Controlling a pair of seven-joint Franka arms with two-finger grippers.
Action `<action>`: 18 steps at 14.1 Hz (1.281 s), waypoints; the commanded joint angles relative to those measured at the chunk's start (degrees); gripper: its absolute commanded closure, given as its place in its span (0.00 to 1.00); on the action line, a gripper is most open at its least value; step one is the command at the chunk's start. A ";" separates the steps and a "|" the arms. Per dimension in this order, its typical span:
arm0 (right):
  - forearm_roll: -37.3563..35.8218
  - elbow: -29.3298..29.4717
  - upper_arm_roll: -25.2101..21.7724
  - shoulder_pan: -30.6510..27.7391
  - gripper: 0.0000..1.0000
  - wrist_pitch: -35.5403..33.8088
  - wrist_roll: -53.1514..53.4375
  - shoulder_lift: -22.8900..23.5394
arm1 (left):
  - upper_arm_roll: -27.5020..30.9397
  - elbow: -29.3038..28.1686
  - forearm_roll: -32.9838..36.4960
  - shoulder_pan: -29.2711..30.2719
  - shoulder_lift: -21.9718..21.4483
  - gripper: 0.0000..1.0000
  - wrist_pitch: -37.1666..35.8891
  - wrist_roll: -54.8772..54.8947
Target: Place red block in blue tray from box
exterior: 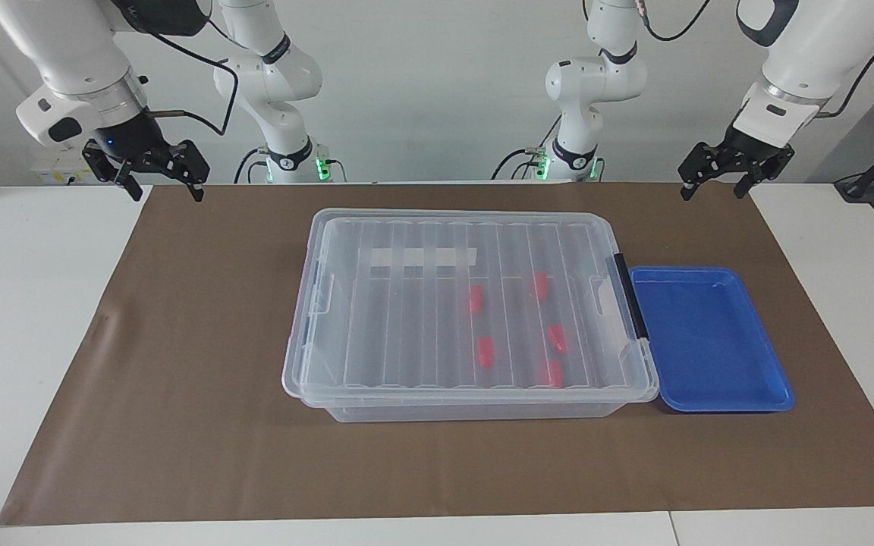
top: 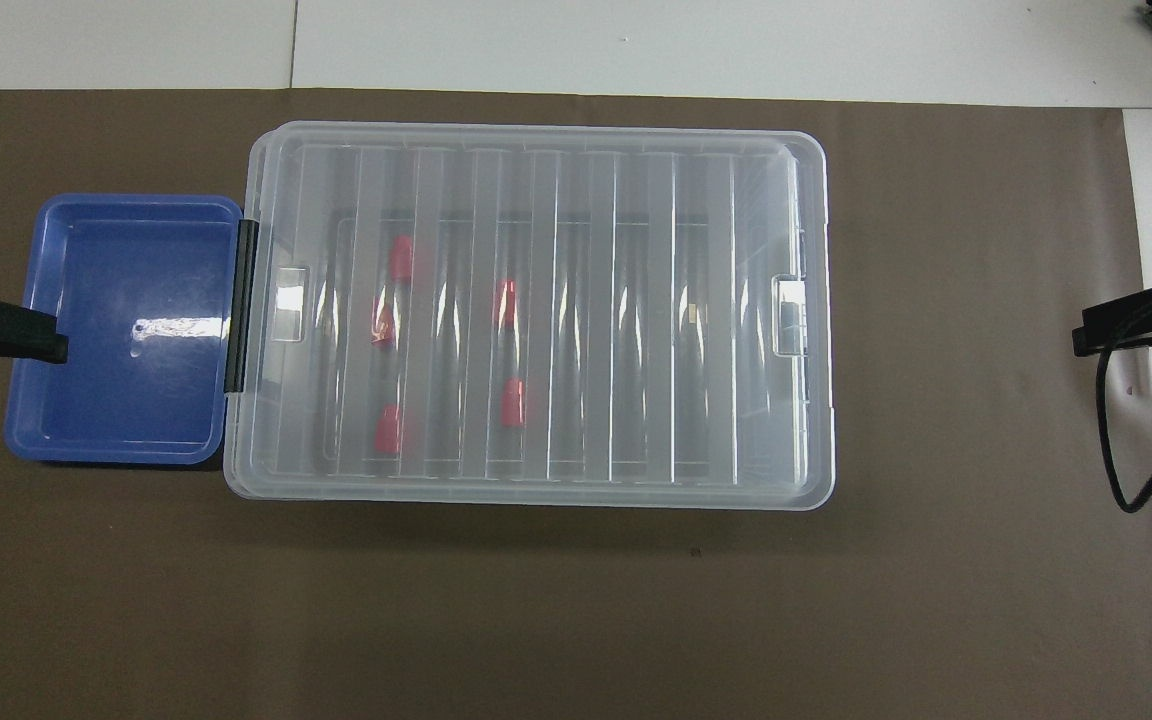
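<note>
Under the shut lid of the box (exterior: 467, 303), five red blocks (exterior: 486, 352) lie untouched; the tray (exterior: 710, 337) beside it is empty. Left tool (exterior: 734, 176) and right tool (exterior: 158, 176) hang open, empty, nothing begun.

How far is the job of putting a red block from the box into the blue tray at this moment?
Nothing looks done yet. The box has its lid on, and five red blocks lie inside it. The blue tray, beside the box toward the left arm's end, holds nothing. Nothing is in hand: the left gripper and the right gripper are raised, open, over the left and right sides of the mat. Left: open the lid, pick a block, place it.
</note>
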 commanded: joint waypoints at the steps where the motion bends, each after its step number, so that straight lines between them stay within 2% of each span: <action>1: 0.89 -0.42 0.27 -0.17 0.00 1.01 1.26 -0.71 | 0.12 -0.53 0.03 0.33 -0.73 0.00 0.22 0.63; 3: 0.89 -0.42 0.36 0.01 0.00 1.18 1.52 -0.71 | 0.12 -0.53 0.03 0.42 -0.73 0.00 0.57 0.46; 6: 0.80 -5.67 0.45 0.79 0.00 7.31 1.35 -1.76 | 0.12 -0.53 -0.05 0.94 -0.73 0.00 0.66 0.11; 12: 2.56 -7.36 0.71 6.50 0.00 18.13 1.44 4.29 | 0.12 -0.44 -0.05 0.94 -0.65 0.00 1.28 0.90; 16: 2.74 -14.12 0.89 9.13 0.00 29.46 1.52 6.23 | 0.12 -0.53 -0.05 0.94 -0.65 0.00 1.28 0.37; 18: 2.82 -14.04 1.06 9.85 0.00 31.15 2.05 8.34 | 0.12 -0.53 0.03 0.94 -0.65 0.00 1.63 -0.59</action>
